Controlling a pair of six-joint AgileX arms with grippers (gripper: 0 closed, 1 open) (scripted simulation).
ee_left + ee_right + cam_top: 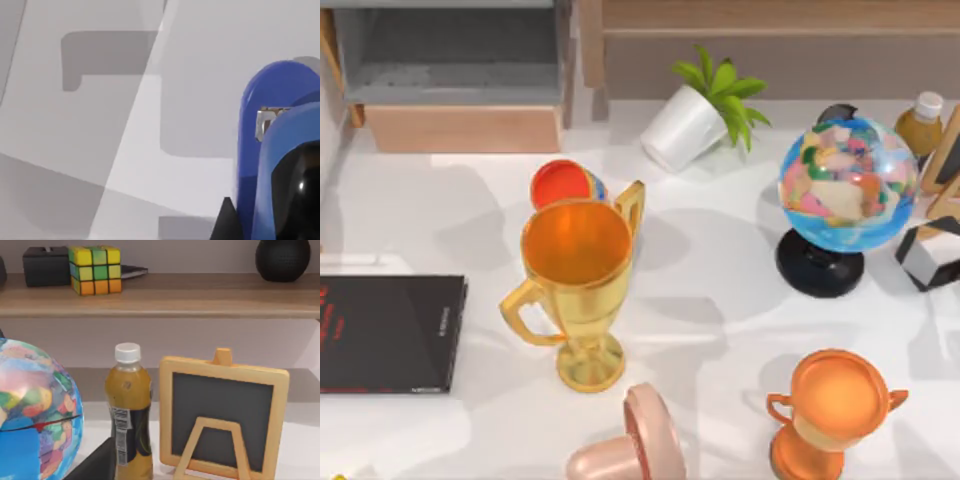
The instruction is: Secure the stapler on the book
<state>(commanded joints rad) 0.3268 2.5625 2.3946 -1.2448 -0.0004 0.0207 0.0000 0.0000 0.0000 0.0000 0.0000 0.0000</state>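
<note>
The black book [385,333] with red text lies flat at the table's left edge in the top view. In the left wrist view the bright-blue stapler [260,160] is very close, above the white tabletop. A black finger [295,200] lies against one of its sides and a black tip [225,222] against the other. My left gripper [260,215] looks shut on the stapler. The right wrist view faces the globe, a bottle and a small chalkboard.
A tall gold trophy [578,290] stands just right of the book, with a cup with a red inside [565,185] behind it. A pink object [635,445], a bronze trophy [835,410], a globe [845,190], a tipped potted plant [695,115] and a juice bottle [129,415] crowd the middle and right.
</note>
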